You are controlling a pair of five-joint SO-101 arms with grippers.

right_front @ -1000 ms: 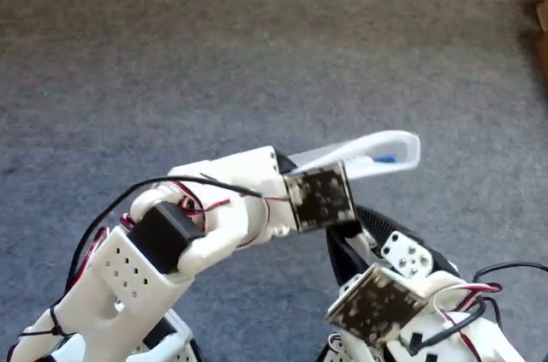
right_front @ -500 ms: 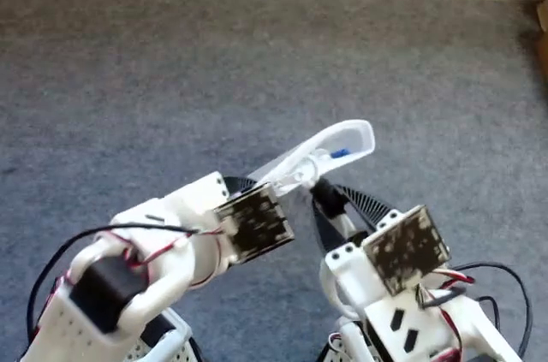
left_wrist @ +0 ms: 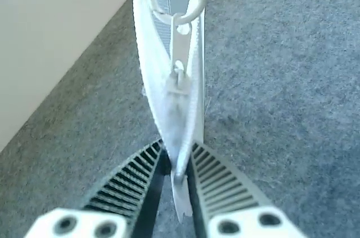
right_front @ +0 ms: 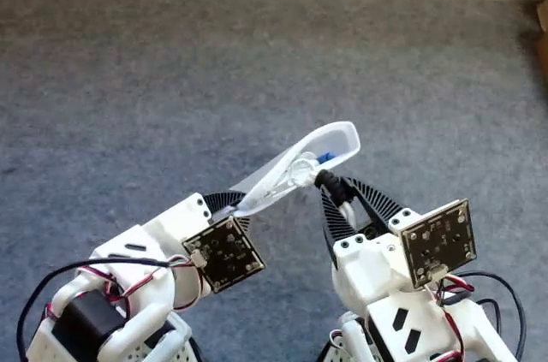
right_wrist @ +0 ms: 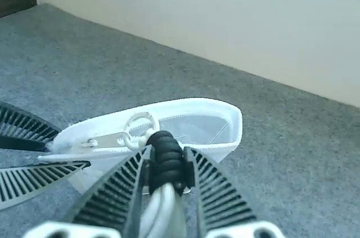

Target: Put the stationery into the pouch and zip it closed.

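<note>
At frame centre, your left pincer [right_front: 229, 202] clamps the pouch [right_front: 300, 163] by one end to steady it, so your right pincer [right_front: 330, 184], clenched on the pull cord [right_wrist: 167, 160], has something to tug against.

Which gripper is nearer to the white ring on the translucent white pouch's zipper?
Right. The right gripper has its jaws shut on the black knotted cord tied to the white ring; the left gripper clamps the translucent white pouch's opposite end.
</note>
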